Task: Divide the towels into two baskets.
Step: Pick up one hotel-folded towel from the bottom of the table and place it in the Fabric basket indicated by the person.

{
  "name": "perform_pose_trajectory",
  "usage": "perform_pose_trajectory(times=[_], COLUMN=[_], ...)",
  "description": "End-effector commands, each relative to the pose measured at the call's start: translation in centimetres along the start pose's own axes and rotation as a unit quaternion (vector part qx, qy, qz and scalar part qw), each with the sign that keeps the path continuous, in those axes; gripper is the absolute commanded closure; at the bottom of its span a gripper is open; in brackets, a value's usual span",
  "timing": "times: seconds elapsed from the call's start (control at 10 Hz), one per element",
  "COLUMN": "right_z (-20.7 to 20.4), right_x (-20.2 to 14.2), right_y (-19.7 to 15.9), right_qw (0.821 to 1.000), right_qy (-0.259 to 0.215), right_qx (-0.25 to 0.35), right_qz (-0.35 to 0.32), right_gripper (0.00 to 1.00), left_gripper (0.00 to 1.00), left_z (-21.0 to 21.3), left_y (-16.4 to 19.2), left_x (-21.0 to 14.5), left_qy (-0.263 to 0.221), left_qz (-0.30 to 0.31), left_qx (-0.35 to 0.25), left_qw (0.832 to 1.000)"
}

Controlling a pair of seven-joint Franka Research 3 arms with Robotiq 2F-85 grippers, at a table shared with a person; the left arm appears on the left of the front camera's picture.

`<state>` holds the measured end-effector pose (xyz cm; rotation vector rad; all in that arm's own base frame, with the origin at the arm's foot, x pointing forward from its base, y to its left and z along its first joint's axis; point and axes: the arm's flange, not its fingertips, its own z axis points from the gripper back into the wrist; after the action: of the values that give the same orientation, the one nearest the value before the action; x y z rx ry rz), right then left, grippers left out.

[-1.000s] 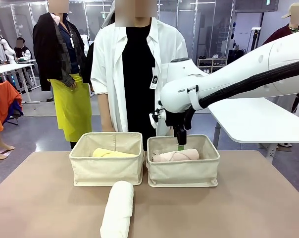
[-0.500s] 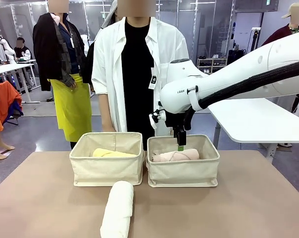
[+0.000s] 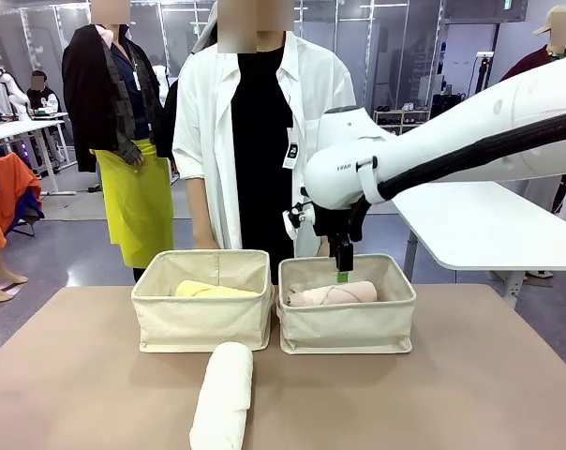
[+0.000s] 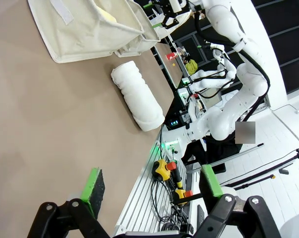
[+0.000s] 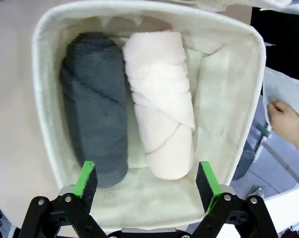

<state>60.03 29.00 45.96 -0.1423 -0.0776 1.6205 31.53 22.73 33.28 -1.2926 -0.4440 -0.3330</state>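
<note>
Two cream baskets stand side by side at the far side of the table. A yellow towel (image 3: 213,290) lies in the left basket (image 3: 201,325). The right basket (image 3: 347,330) holds a pale pink towel (image 3: 332,294). My right gripper (image 3: 341,274) hangs open just above it with nothing between its fingers. In the right wrist view the gripper (image 5: 146,179) looks down on the dark grey towel (image 5: 95,104) and the pink towel (image 5: 162,104), lying side by side in the basket (image 5: 216,84). A white towel (image 3: 222,394) lies on the table in front of the baskets. My left gripper (image 4: 152,183) is open, well above the table and apart from the white towel (image 4: 138,95).
A person in a white coat stands right behind the baskets, one hand (image 5: 285,119) beside the right basket. The tan table (image 3: 433,394) has bare room on both sides of the white towel. Cables and emergency-stop buttons (image 4: 172,173) sit at the robot's edge.
My right arm has risen slightly above the right basket. The towels and baskets have not moved.
</note>
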Motion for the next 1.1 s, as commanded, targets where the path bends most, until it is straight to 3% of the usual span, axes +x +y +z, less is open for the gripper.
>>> perform_pose_trajectory(times=[0.0,0.2,0.4,0.5,0.6,0.8,1.0], right_z=[3.8,6.3,7.1,6.4,4.9,1.4,-1.6], right_x=[-2.4,-4.8,-9.8,-12.8,-16.7,-23.5,-31.1], right_y=[3.7,7.7,12.1,13.9,15.4,17.5,19.5], right_qw=[0.997,0.986,0.955,0.926,0.886,0.810,0.736], right_qy=[-0.042,-0.088,-0.177,-0.233,-0.305,-0.374,-0.457], right_qx=[0.043,0.098,0.156,0.202,0.236,0.271,0.313], right_qz=[-0.039,-0.105,-0.182,-0.217,-0.259,-0.361,-0.388], right_gripper=[0.00,0.00,0.00,0.00,0.00,0.00,0.00], left_gripper=[0.02,0.02,0.02,0.02,0.02,0.02,0.02], left_z=[0.3,0.3,0.3,0.3,0.3,0.3,0.3], left_y=[-0.3,-0.3,-0.3,-0.3,-0.3,-0.3,-0.3], left_x=[-0.2,-0.2,-0.2,-0.2,-0.2,-0.2,-0.2], left_qy=[0.003,0.003,0.003,0.003,0.003,0.003,0.003], left_qz=[-0.001,-0.001,-0.001,-0.001,-0.001,-0.001,-0.001], left_qx=[-0.002,-0.002,-0.002,-0.002,-0.002,-0.002,-0.002], left_qw=[1.000,1.000,1.000,1.000,1.000,1.000,1.000])
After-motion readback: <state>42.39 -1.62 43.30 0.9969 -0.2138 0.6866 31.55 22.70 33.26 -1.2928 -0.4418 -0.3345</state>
